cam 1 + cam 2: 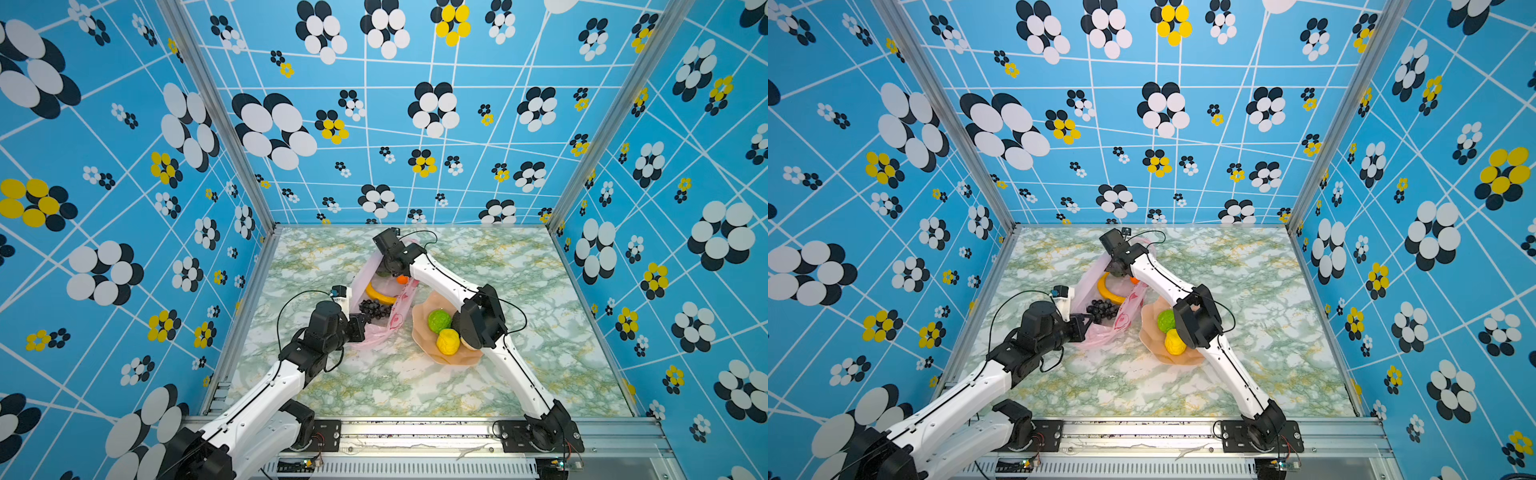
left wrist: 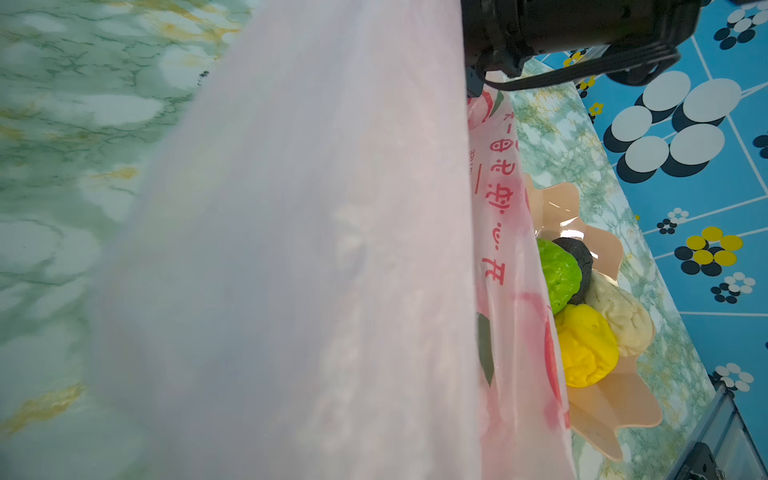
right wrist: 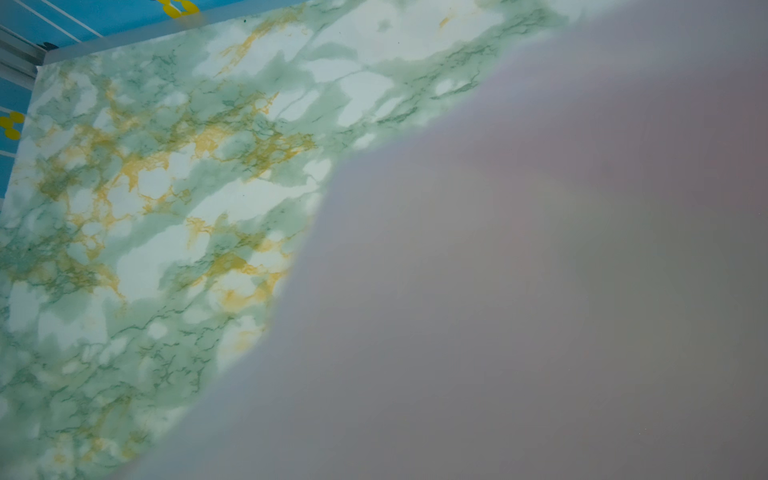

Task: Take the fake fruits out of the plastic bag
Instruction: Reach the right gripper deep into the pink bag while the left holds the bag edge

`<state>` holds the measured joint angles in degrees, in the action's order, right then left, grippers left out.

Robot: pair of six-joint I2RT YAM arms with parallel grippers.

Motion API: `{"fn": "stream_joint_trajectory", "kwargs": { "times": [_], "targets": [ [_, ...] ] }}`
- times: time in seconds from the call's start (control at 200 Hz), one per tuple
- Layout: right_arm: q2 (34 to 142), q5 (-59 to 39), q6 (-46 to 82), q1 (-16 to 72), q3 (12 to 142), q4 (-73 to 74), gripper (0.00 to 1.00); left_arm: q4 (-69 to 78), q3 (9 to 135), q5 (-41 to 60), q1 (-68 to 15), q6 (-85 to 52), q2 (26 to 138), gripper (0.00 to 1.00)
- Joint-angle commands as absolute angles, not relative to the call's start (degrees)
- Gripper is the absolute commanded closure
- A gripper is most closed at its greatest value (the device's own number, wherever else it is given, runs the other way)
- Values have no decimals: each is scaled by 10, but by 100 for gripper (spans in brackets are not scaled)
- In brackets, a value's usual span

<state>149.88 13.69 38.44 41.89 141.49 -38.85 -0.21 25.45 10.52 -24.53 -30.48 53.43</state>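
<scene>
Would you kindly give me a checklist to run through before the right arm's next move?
1. Hold: left gripper shut on bag edge: ok.
2. Open or shut: right gripper, over the bag's far end, is hidden: cannot tell.
3. Emptied: not ok; banana, grapes and orange lie inside.
4. Room on dish: ok, far part bare.
5. Right wrist view: not ok, bag covers most of it.
</scene>
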Motion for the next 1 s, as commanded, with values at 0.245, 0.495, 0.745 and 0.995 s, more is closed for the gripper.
{"fn": "stream_joint_trajectory", "kwargs": {
  "times": [0.245, 0.495, 0.745, 0.995],
  "targets": [
    [1559, 155, 398, 421, 1463, -424, 17, -9, 248, 100, -250, -307, 548, 100],
    [1600, 147, 394, 419, 1513, -438, 14, -7, 248, 98, -247, -308, 553, 100],
    [1596, 130, 383, 417, 1512, -427, 27, -15, 249, 98, -227, -312, 560, 100],
    [1548, 115, 374, 423, 1467, -413, 32, -16, 267, 100, -205, -313, 594, 100]
  ]
}}
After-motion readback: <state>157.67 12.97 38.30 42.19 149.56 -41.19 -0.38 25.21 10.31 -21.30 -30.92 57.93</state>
